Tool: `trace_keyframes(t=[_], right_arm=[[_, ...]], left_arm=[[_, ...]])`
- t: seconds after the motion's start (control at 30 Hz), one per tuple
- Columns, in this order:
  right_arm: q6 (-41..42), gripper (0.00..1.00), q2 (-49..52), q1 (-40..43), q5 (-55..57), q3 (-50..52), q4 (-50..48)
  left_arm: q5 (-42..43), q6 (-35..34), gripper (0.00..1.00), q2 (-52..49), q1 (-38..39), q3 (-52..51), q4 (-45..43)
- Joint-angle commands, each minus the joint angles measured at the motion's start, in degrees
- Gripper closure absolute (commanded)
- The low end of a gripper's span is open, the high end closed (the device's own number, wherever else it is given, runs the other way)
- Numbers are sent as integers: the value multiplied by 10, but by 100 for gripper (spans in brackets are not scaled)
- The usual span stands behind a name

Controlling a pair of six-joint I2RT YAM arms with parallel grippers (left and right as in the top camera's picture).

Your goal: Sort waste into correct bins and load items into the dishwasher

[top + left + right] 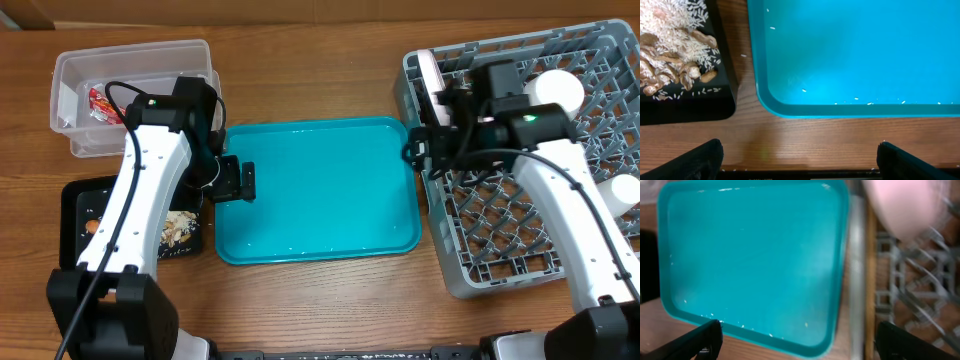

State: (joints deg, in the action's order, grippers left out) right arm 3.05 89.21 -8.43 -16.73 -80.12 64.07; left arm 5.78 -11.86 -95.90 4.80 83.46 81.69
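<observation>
The clear tub (190,52) at the back left holds a red wrapper (100,103). In front of it the black tray (72,205) carries beige rice scraps (180,230) and an orange carrot piece (92,226); the scraps (675,35) also show in the left wrist view. White dishes (555,90) stand in the grey dish rack (500,260) on the right. My left gripper (236,182) (800,162) hangs open and empty over the wood by the teal tray's left edge. My right gripper (424,146) (800,342) is open and empty over the gap between teal tray and rack.
A large teal serving tray (320,190) lies in the middle, bare but for a few stray rice grains (855,99). The black tray (690,107) sits just left of it. A blurred white dish (905,205) stands in the rack (910,290) close to my right gripper.
</observation>
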Motion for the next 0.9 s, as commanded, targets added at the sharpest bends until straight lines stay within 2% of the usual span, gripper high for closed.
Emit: trace_keyframes(t=[0.0,0.13,0.3,0.43,0.6,0.87], right_arm=[[14,0,-52,18,-10,7,3],[15,0,-132,18,22,64,-40],[15,0,-298,17,32,216,-179],[32,0,-440,17,103,331,-264],[32,0,-529,17,127,388,-242],[32,0,-523,17,127,388,-130]], left_arm=[[-2,-5,0,67,0,-27,-8],[7,-6,0,193,1,-105,-84],[6,25,0,396,1,-240,-228],[-12,18,0,542,1,-335,-311],[-19,18,0,636,1,-378,-327],[-19,18,0,644,1,-379,-273]])
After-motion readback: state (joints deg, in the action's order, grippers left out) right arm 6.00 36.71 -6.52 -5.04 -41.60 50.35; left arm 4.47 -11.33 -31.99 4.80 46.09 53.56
